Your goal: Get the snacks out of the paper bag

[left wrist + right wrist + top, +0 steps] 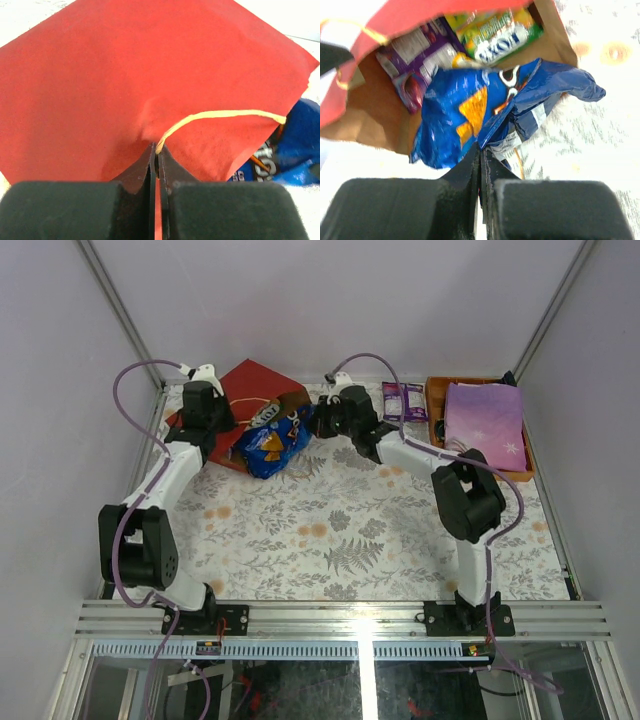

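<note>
The red paper bag [255, 385] lies on its side at the back left, mouth towards the middle. My left gripper [226, 426] is shut on its tan cord handle [225, 114], which runs out from the fingertips [156, 150]. The blue Doritos bag [270, 445] lies half out of the mouth. My right gripper [314, 424] is shut on its near edge [481, 147]. Inside the brown bag [375, 115], behind the Doritos bag [465, 115], lie a purple pack [415, 55] and a yellow-green pack [495, 32]. Another purple packet [403, 400] lies on the table.
An orange tray [433, 410] at the back right holds a flat lilac item [485, 415]. The floral tablecloth [360, 530] covers the table. Frame posts and walls close off the back and sides.
</note>
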